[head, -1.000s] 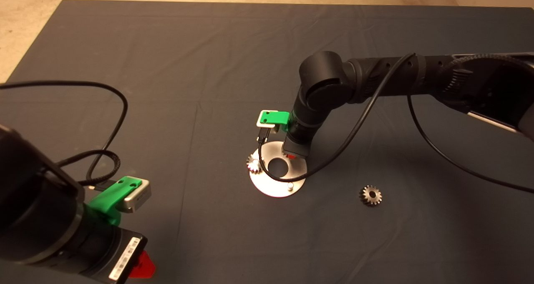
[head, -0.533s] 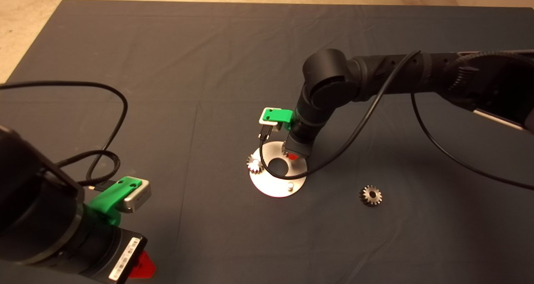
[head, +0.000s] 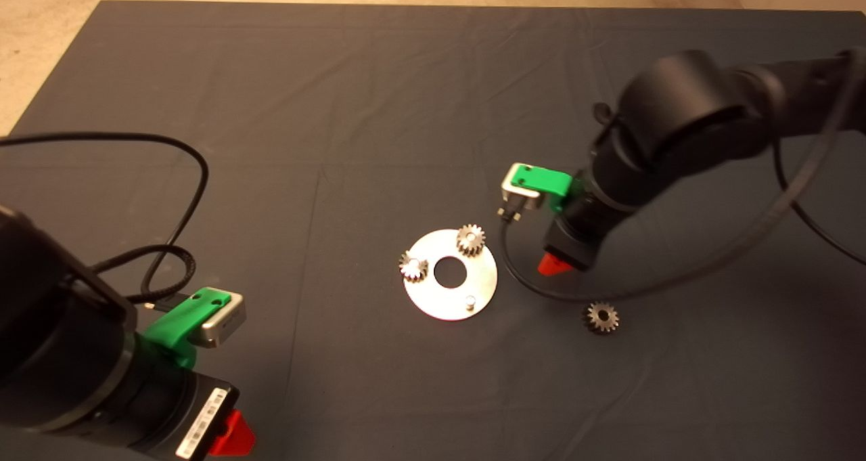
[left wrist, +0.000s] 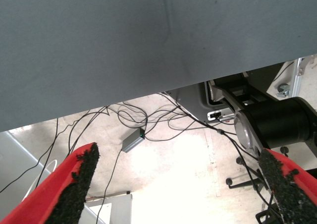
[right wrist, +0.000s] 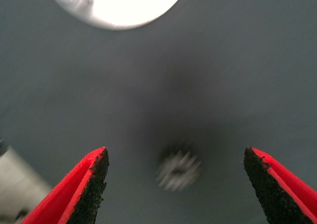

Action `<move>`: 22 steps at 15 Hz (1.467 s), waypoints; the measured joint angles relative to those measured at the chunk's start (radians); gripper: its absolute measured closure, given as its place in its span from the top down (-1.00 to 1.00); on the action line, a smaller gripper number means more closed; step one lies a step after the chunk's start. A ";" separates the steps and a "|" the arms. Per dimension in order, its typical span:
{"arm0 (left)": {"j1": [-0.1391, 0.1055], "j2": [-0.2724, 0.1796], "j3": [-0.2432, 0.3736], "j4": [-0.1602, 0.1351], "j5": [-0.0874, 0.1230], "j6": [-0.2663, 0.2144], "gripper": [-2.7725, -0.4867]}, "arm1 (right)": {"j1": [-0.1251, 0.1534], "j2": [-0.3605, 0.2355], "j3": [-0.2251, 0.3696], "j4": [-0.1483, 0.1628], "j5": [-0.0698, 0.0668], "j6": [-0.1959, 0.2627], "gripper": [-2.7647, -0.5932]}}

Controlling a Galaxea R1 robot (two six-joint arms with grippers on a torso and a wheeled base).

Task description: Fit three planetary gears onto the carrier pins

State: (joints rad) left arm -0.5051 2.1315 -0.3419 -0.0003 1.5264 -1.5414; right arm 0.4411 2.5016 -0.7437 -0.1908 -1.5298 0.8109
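The shiny round disc [head: 440,297] lies at the mat's middle. One gear [head: 413,266] sits on its left pin and a second gear [head: 471,239] on its far pin. The near-right pin [head: 469,302] is bare. The third gear [head: 601,317] lies loose on the mat to the disc's right. My right gripper [head: 556,265] hovers between the disc and that gear, open and empty. In the right wrist view the loose gear [right wrist: 178,170] shows blurred between the fingers [right wrist: 91,184], with the disc's edge [right wrist: 119,6] beyond. My left gripper [head: 226,434] is parked at the lower left, open.
The right arm's black cable [head: 609,292] loops just above the loose gear. A cable [head: 169,177] from the left arm lies on the mat's left part. The left wrist view looks past the mat's edge [left wrist: 148,90] at floor cables [left wrist: 148,120] and a chair base.
My right gripper has let go of the second gear on the disc's far pin, risen and swung right toward the loose gear. The left arm has not moved.
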 joint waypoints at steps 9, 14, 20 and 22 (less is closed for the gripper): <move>0.000 0.024 0.004 -0.003 0.001 0.006 0.74 | -0.012 -0.263 0.184 0.087 0.000 0.089 0.42; 0.000 0.033 0.004 -0.003 0.000 0.009 0.74 | -0.131 -0.280 0.183 0.082 -0.003 0.095 0.43; 0.000 0.033 0.004 -0.006 0.000 0.008 0.74 | -0.175 -0.256 0.119 -0.001 -0.003 0.051 0.44; 0.000 0.033 0.004 -0.008 0.000 0.009 0.74 | -0.177 -0.232 0.097 -0.044 -0.002 0.022 0.43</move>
State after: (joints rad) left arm -0.5047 2.1647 -0.3377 -0.0085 1.5264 -1.5328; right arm 0.2643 2.2696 -0.6470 -0.2346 -1.5317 0.8334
